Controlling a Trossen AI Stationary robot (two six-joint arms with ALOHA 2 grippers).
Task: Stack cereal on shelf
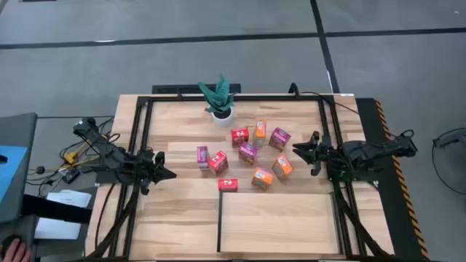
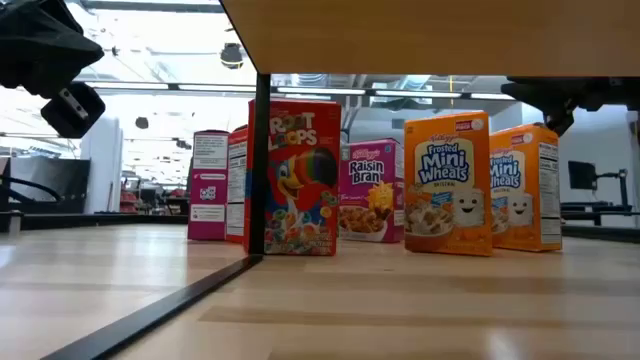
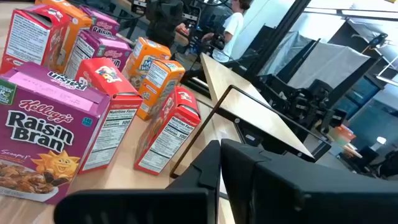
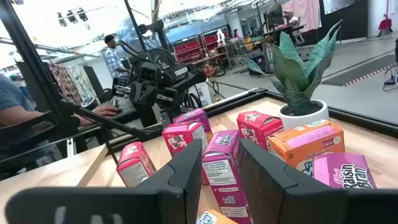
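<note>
Several small cereal boxes stand upright in a loose cluster at the table's middle: magenta-purple ones, orange ones and red ones. The shelf, a light wood panel with a black border, lies at the table's near right. My right gripper hovers open just right of the cluster, between a purple box and the orange box; in its wrist view a purple box shows beyond its fingers. My left gripper waits shut left of the cluster, a Raisin Bran box ahead of it.
A potted green plant stands at the table's far edge behind the boxes. A black frame runs along the table's sides. People sit and stand in the room beyond. A hand shows off the table's near left corner.
</note>
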